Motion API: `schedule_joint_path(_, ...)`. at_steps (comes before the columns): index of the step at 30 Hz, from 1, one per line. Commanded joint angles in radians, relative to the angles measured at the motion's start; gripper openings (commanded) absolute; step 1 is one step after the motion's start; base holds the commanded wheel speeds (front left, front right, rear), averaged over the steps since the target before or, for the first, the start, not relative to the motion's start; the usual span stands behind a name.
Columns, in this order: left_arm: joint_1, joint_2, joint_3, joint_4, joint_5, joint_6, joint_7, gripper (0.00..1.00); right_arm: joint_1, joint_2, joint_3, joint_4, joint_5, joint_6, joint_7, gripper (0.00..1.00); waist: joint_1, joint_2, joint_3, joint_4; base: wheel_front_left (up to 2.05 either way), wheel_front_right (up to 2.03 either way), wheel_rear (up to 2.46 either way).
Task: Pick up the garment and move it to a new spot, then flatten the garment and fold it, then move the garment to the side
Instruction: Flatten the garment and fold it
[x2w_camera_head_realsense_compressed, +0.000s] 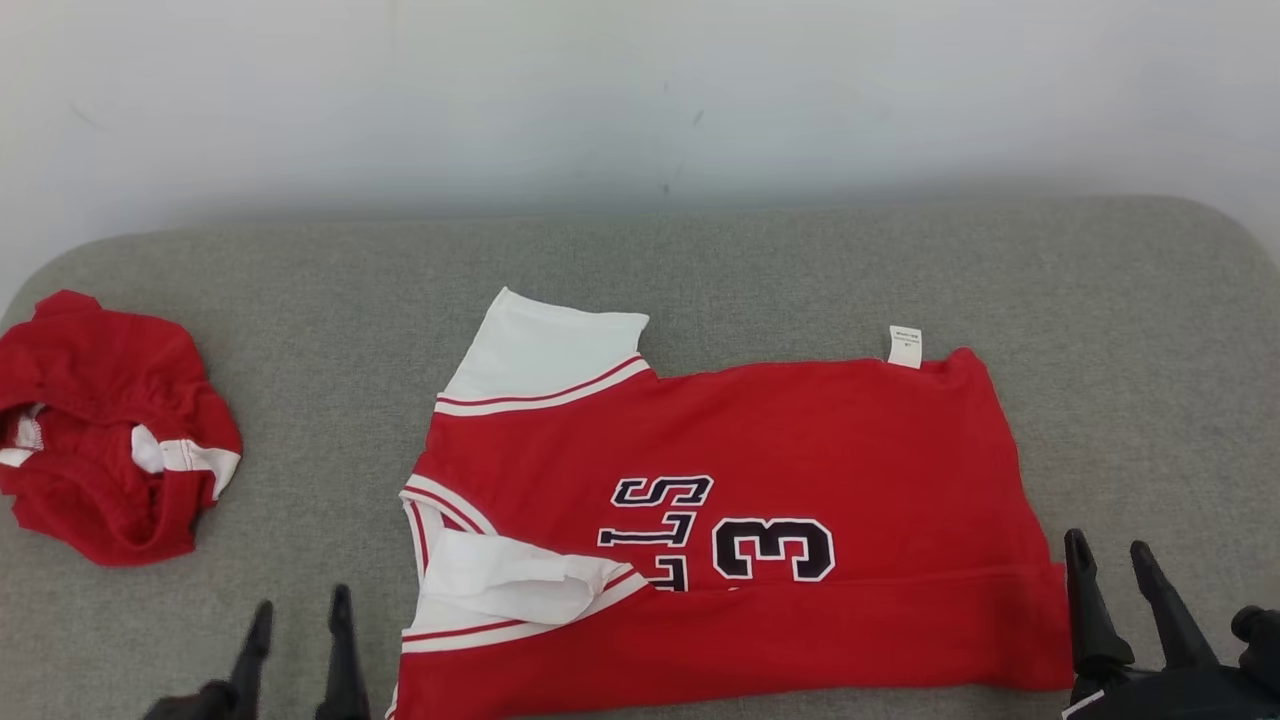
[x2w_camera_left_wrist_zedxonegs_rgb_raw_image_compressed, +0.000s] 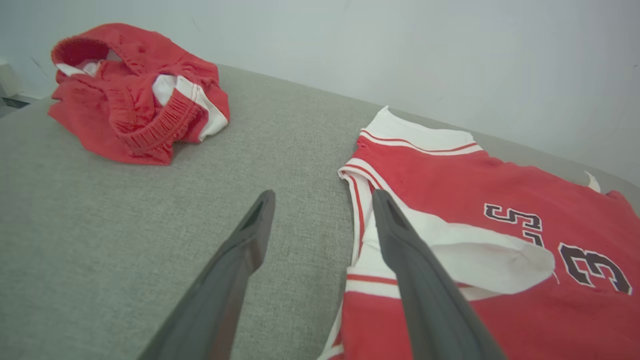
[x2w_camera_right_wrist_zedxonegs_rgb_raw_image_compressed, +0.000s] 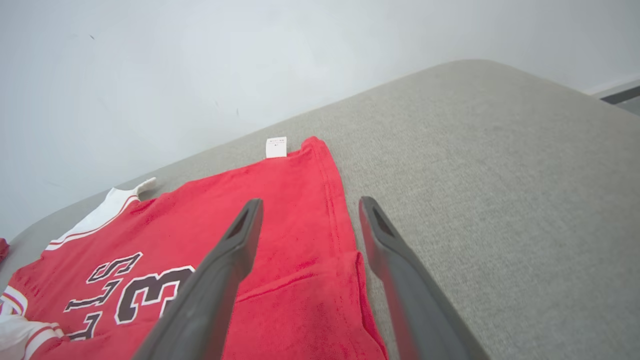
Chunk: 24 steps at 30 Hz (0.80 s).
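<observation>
The left gripper (x2w_camera_head_realsense_compressed: 300, 600) has its jaws wide apart. The left fingers (x2w_camera_left_wrist_zedxonegs_rgb_raw_image_compressed: 240, 260) are long, dark and straight, and they run almost parallel from the wrist out to the tips. The right gripper (x2w_camera_head_realsense_compressed: 1108, 545) is spread just as wide. The right fingers (x2w_camera_right_wrist_zedxonegs_rgb_raw_image_compressed: 220, 270) lean slightly toward that gripper's own left. Behind their bases sits the dark right wrist (x2w_camera_head_realsense_compressed: 1185, 690), with a rounded knob at its outer side.

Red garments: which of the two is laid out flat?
The red jersey with white sleeves and the number 3, in the middle, lies flat with its near edge folded over. The red shorts at the far left are crumpled in a heap.
</observation>
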Motion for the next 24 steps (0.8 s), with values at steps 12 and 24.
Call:
schedule_joint_path(12, 0.047, 0.027, 0.18, -0.278, 0.312, 0.029, -0.005, 1.0, -0.063, 0.009, 0.094, -0.068, -0.124, 0.001, -0.166, 1.0, 0.0, 0.0001, -0.067, -0.017, 0.0, 0.0, 0.0)
schedule_joint_path(24, 0.153, -0.004, 0.306, -0.325, 0.379, -0.009, -0.005, 1.0, -0.057, 0.028, 0.1, -0.026, -0.165, 0.001, -0.213, 1.0, 0.0, 0.0001, -0.082, -0.011, 0.0, 0.0, 0.0)
